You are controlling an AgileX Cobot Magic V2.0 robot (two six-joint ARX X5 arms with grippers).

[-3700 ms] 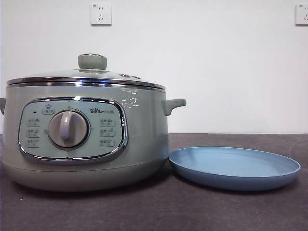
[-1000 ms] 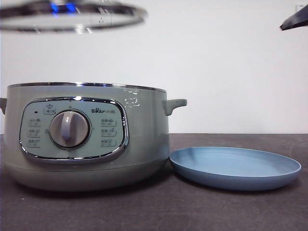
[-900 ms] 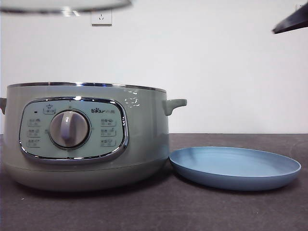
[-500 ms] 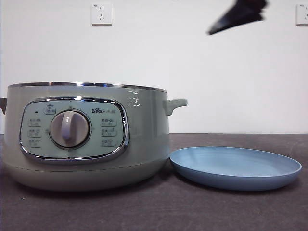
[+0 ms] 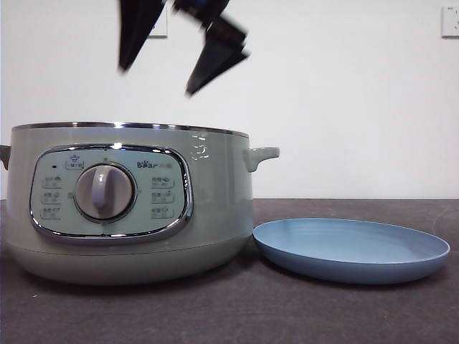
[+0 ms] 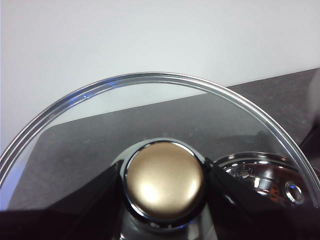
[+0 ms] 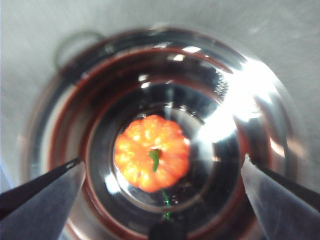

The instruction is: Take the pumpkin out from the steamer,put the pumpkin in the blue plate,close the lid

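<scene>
The sage-green steamer (image 5: 129, 204) stands open at the left of the front view. My right gripper (image 5: 161, 68) hangs open above its mouth, jaws spread wide. In the right wrist view the orange pumpkin (image 7: 151, 152) with its green stem lies at the bottom of the shiny pot (image 7: 240, 125), straight below the open right gripper (image 7: 162, 172). My left gripper (image 6: 164, 182) is shut on the knob (image 6: 164, 179) of the glass lid (image 6: 150, 100) and holds it lifted, out of the front view. The blue plate (image 5: 351, 249) lies empty to the right of the steamer.
The steamer's side handle (image 5: 259, 155) juts toward the plate. A white wall with sockets (image 5: 450, 20) stands behind the dark table (image 5: 237, 315).
The lid was lifted off the steamer and carried up out of the front view. The right gripper came in from the upper right and now hangs over the open pot.
</scene>
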